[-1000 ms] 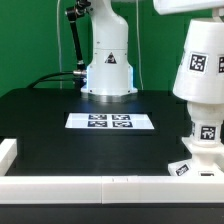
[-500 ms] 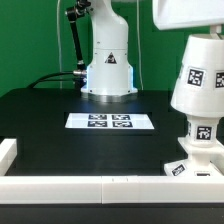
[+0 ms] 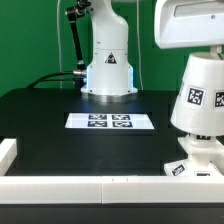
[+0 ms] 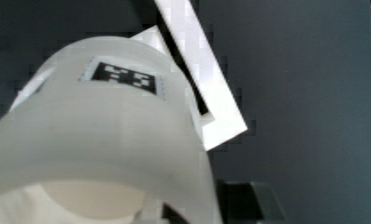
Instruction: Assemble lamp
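Note:
The tapered white shade [image 3: 200, 95] hangs upright at the exterior view's right, held from above by my gripper [image 3: 203, 50]. The gripper's white body fills the top right corner and its fingertips are hidden at the shade's top. The shade's lower rim sits over the bulb [image 3: 201, 145], covering its head. The bulb stands on the low sloped base [image 3: 190, 166]. In the wrist view the shade [image 4: 111, 130] fills most of the frame, and one dark finger [image 4: 248, 200] shows beside its wall. The gripper [image 4: 200, 205] is shut on the shade's rim.
The marker board [image 3: 110, 122] lies in the middle of the black table. The robot's white pedestal [image 3: 108, 60] stands behind it. A white rail [image 3: 60, 186] runs along the front edge with a raised corner at the left; it also shows in the wrist view [image 4: 208, 80].
The shade has come down with my gripper, from above the bulb to over it. The bulb's tag is now covered. Base and bulb have shifted slightly left.

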You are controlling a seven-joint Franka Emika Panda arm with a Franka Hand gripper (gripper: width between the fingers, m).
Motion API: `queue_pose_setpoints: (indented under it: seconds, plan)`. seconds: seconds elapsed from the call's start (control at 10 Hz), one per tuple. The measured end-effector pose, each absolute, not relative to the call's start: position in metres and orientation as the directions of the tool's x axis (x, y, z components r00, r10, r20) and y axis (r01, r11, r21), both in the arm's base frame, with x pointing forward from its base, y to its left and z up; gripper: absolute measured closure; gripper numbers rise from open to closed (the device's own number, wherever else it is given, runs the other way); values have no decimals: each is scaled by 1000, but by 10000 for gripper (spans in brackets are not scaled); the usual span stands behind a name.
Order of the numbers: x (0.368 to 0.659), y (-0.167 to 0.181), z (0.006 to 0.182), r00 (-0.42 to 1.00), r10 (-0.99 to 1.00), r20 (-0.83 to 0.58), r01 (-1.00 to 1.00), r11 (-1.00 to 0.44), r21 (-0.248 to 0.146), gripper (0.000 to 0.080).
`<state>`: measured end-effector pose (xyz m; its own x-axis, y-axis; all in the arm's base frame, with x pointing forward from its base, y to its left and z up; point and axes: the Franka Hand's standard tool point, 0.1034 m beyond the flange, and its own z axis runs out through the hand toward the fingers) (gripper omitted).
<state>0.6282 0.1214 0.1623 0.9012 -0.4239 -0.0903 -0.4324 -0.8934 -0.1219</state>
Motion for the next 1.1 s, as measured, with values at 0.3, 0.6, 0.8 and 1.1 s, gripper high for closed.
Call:
queue_pose_setpoints:
  seconds: [0.3,0.6,0.8,1.1]
  plan:
    - [626,123,152,901,-422,-101,-431,-895,-113,755]
    - [626,119,152,903,-418,-102,-428,-897,-112,598]
    - [625,117,155,904,-414,-106,-425,-898,-111,464]
    - [620,113,169,905,-393,-161,-410,-908,-89,165]
